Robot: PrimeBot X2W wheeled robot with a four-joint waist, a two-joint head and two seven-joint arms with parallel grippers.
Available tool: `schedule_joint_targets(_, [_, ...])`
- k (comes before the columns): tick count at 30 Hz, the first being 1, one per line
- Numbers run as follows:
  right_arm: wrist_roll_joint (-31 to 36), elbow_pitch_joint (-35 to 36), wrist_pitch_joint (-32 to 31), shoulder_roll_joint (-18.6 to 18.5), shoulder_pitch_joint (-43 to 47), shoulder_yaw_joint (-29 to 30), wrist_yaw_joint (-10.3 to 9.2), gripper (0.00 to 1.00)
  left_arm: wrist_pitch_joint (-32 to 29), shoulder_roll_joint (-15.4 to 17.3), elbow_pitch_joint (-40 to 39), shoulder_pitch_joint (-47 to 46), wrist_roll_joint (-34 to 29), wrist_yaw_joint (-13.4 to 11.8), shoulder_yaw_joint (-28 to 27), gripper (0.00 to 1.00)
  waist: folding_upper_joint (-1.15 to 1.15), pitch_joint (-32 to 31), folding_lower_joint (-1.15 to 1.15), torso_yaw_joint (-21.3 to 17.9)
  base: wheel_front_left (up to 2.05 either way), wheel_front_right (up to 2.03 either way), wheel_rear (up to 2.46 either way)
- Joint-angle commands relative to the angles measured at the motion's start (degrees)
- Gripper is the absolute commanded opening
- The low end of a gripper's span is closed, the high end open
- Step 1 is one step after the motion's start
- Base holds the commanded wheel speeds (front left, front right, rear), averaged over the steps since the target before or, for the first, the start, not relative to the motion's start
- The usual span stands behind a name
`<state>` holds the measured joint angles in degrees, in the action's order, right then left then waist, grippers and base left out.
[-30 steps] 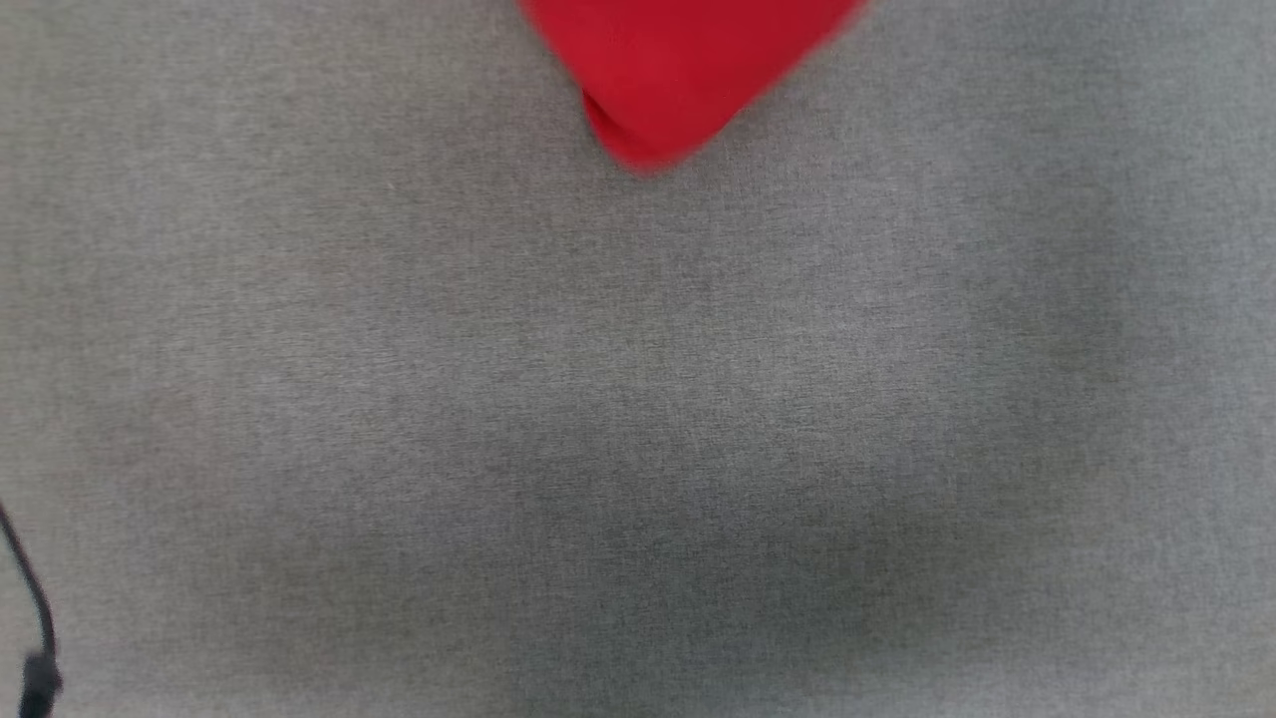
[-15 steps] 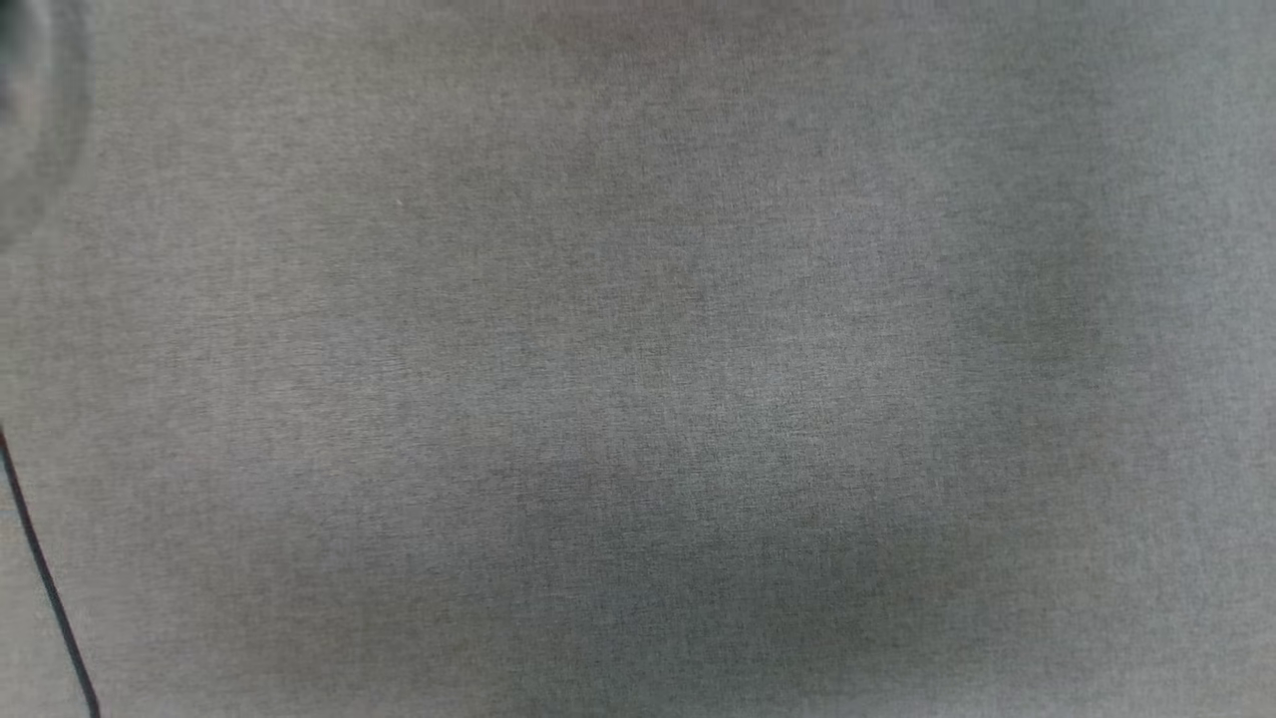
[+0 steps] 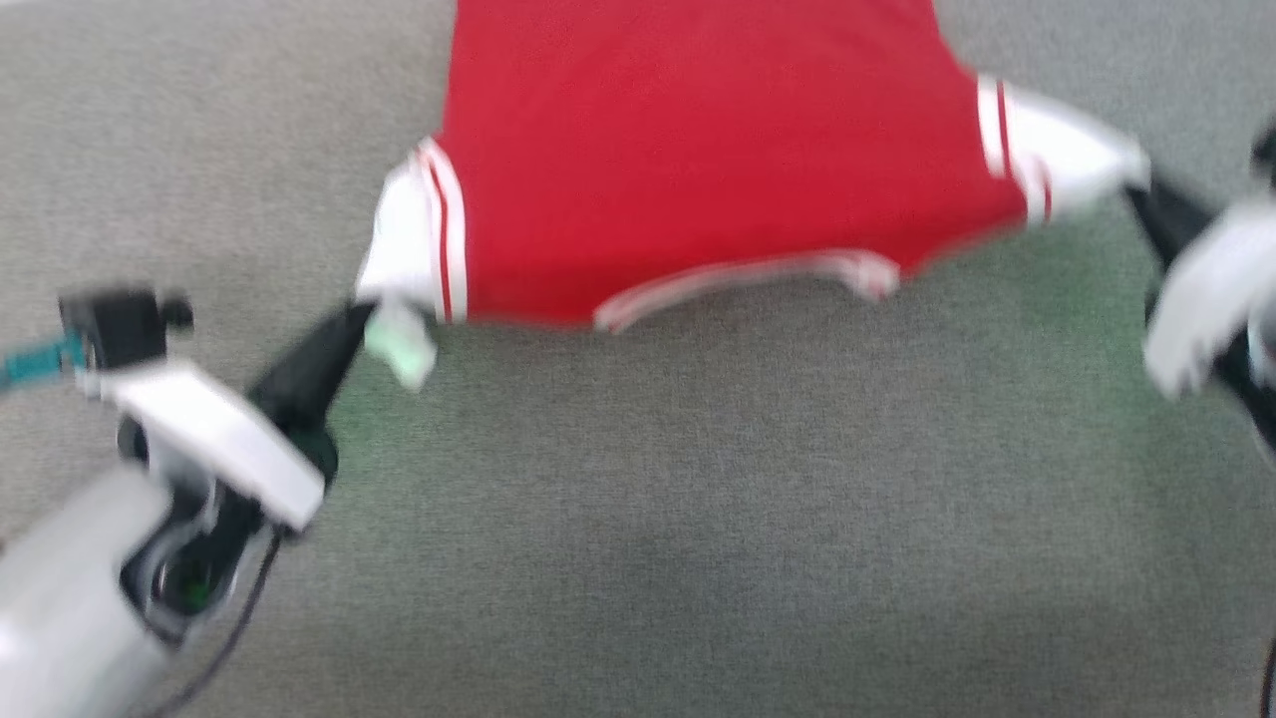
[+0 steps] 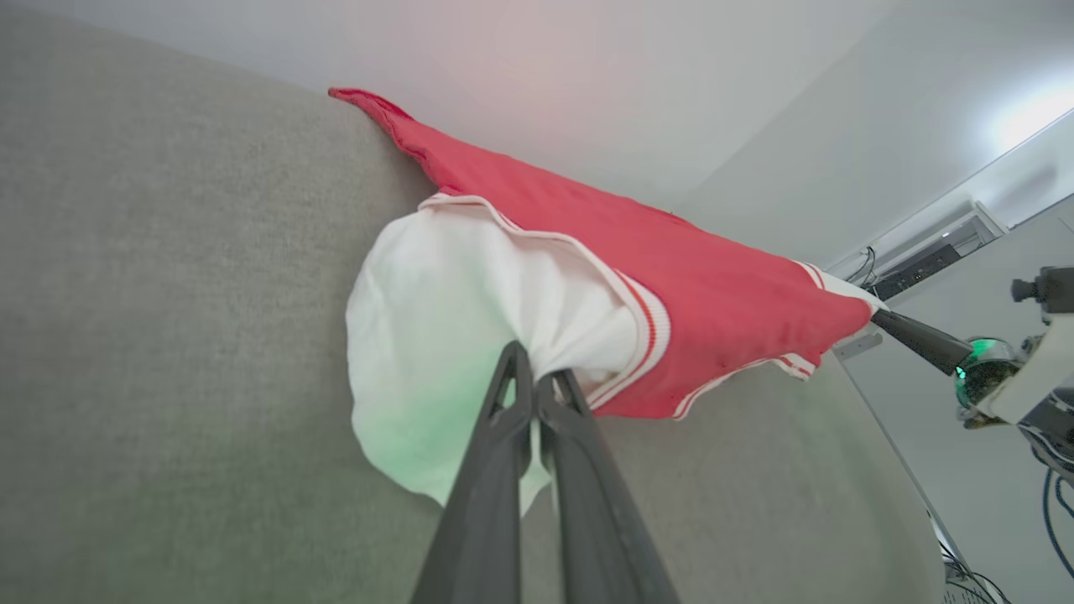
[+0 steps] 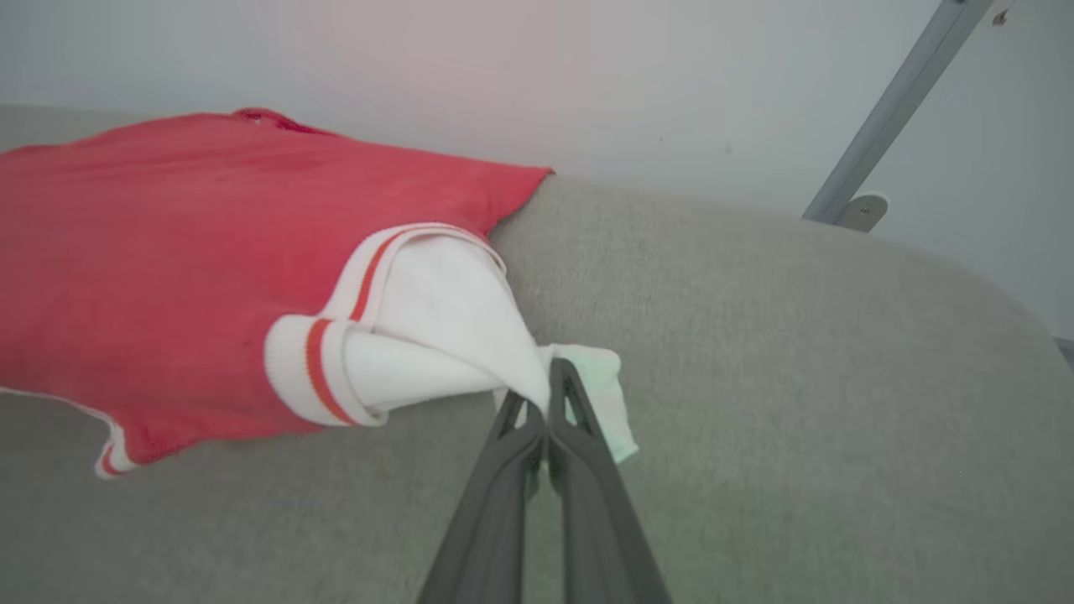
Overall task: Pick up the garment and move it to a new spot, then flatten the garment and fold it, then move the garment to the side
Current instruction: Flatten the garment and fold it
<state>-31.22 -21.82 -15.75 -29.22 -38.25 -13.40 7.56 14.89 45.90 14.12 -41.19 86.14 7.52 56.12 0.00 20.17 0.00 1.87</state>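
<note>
The garment point(image 3: 698, 160), a red T-shirt with white striped sleeves, is stretched across the top middle of the grey cloth surface point(image 3: 638, 519). My left gripper point(image 3: 364, 319) is shut on its white left sleeve point(image 4: 445, 335). At the right edge my right gripper point(image 3: 1136, 184) is shut on the other white sleeve point(image 5: 436, 335). The collar trim point(image 3: 738, 279) faces me. In the left wrist view the right gripper point(image 4: 877, 315) pinches the far sleeve tip. The shirt's hem runs out past the top of the head view.
The grey cloth surface point(image 5: 797, 377) reaches all around the shirt. A pale wall point(image 5: 587, 75) stands behind it, with a grey metal strut point(image 5: 889, 117) at the right. Cables point(image 4: 1057, 503) hang by the right arm.
Half a second ago the head view held bare grey cloth; now the spread shirt and both grippers are in it. The picture is motion-blurred, so the camera has moved too.
</note>
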Motion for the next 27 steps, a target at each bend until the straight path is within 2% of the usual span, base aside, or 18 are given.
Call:
schedule_joint_targets(1, [-1.1, 2.7, -1.7, -1.0, 3.8, 0.9, -0.15, 0.00, 0.4, 1.2, -1.1, 2.7, -0.5, -0.1, -0.8, 0.00, 0.00, -1.3, 0.00, 0.6, 0.00, 0.00, 0.00])
schedule_joint_targets(5, [-4.4, 13.6, -9.2, -3.0, 18.1, 6.0, -0.15, 0.00, 0.4, 4.5, -7.0, 11.2, -2.5, -0.1, -1.5, 0.00, 0.00, -3.2, 0.00, 0.9, 0.00, 0.00, 0.00])
schedule_joint_targets(8, [-5.9, 22.2, -15.1, -2.5, 27.6, 10.8, -0.15, 0.00, 0.4, 7.7, -11.2, 16.7, -3.4, -0.1, -1.8, 0.00, 0.00, -4.2, 0.00, 1.2, 0.00, 0.00, 0.00])
schedule_joint_targets(12, [-7.4, 33.2, -22.7, -0.4, 39.0, 17.1, -0.15, 0.00, 0.4, 11.3, -16.6, 22.6, -3.0, -0.1, -2.3, 0.00, 0.00, -5.2, 0.00, 1.6, 0.00, 0.00, 0.00])
schedule_joint_targets(16, [-7.5, 42.8, -29.8, 2.0, 48.3, 21.0, -0.15, 0.00, 0.4, 15.5, -21.5, 27.4, -2.7, -0.1, -1.5, 0.00, 0.00, -5.9, 0.00, 1.7, 0.00, 0.00, 0.00])
schedule_joint_targets(19, [-8.5, 48.4, -34.1, 3.6, 53.8, 22.5, -0.15, 0.00, 0.4, 17.4, -23.8, 30.6, -1.8, -0.1, -1.7, 0.00, 0.00, -6.1, 0.00, 1.9, 0.00, 0.00, 0.00])
schedule_joint_targets(22, [-9.0, 52.4, -35.9, 5.5, 56.5, 24.2, -0.15, 0.00, 0.4, 17.2, -24.7, 32.7, -2.1, -0.1, -3.5, 0.00, 0.00, -5.8, 0.00, 2.2, 0.00, 0.00, 0.00])
schedule_joint_targets(27, [-7.0, 50.8, -36.7, 5.9, 55.1, 23.1, -0.14, 0.00, 0.4, 13.0, -23.6, 32.8, -3.6, -0.1, -4.1, 0.00, 0.00, -5.4, 0.00, 2.2, 0.00, 0.00, 0.00])
